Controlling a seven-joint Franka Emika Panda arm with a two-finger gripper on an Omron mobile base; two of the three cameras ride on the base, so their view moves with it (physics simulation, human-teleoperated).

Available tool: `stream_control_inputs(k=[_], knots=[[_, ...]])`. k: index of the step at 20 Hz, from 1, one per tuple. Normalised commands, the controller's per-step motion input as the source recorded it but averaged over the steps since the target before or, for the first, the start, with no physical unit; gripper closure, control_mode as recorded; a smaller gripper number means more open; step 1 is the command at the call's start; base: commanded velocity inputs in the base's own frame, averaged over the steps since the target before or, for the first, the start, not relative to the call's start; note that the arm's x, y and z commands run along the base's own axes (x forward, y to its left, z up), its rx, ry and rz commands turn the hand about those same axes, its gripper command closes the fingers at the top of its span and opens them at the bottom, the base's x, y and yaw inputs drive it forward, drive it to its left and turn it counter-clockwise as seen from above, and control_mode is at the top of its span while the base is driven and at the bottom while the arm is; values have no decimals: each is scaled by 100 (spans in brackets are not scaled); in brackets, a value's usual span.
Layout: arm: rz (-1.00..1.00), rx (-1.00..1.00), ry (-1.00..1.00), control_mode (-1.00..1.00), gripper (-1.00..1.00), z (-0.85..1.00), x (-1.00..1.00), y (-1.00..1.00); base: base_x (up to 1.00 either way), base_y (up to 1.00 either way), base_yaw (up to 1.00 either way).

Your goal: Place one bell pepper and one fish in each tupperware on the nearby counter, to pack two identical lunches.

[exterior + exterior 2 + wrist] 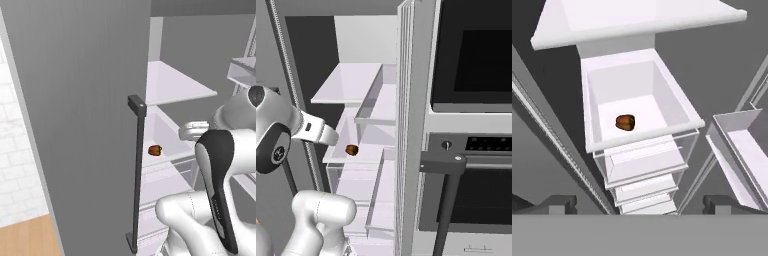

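A small reddish-brown bell pepper [155,150] [351,149] [625,122] lies on the floor of a white open-topped bin [594,135] inside the open fridge, under a white shelf [637,20]. My gripper [639,205] hovers in front of and above the bin, looking down into it. Its two dark fingertips [558,203] stand far apart with nothing between them, so it is open. My white hand [318,132] reaches toward the pepper from the left in the right base view. The fish, the tupperware and the counter are out of view.
The grey fridge door [85,125] with its dark vertical handle [137,170] stands open on the left. Door bins [742,150] hang on the right, and stacked clear drawers [644,172] sit below the bin. A black oven [471,150] with a bar handle [443,165] is beside the fridge.
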Motion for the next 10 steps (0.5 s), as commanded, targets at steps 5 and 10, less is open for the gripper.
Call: stream_control_inputs(k=[5, 10], knots=[[26, -5, -6, -100, -100, -76, 52, -2, 0, 0, 0], [34, -2, 0, -100, -100, -53, 75, -2, 0, 0, 0]])
